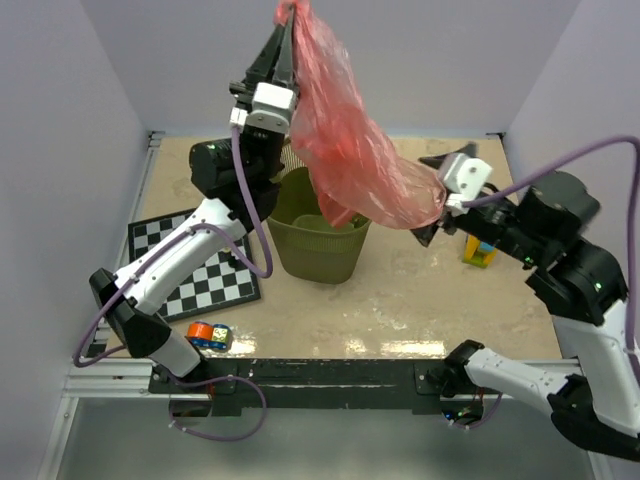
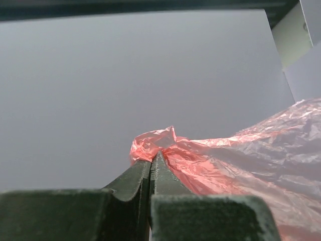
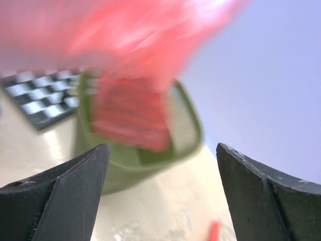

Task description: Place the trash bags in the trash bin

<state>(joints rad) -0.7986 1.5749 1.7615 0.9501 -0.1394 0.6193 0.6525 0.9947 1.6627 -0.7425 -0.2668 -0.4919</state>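
A large translucent red-pink trash bag (image 1: 345, 140) hangs from my left gripper (image 1: 288, 12), which is raised high and shut on the bag's top corner (image 2: 153, 145). The bag's lower end dips into the olive-green mesh trash bin (image 1: 318, 240) in the table's middle. My right gripper (image 1: 432, 195) is open just right of the bag's lower bulge, holding nothing. In the right wrist view the blurred bag (image 3: 130, 45) hangs into the bin (image 3: 145, 160) beyond my open fingers (image 3: 75, 196).
A checkerboard mat (image 1: 195, 265) lies left of the bin. A small orange and blue toy block (image 1: 209, 336) sits near the front edge. A yellow and blue block (image 1: 480, 252) stands behind my right arm. A small red strip (image 3: 214, 231) lies on the table.
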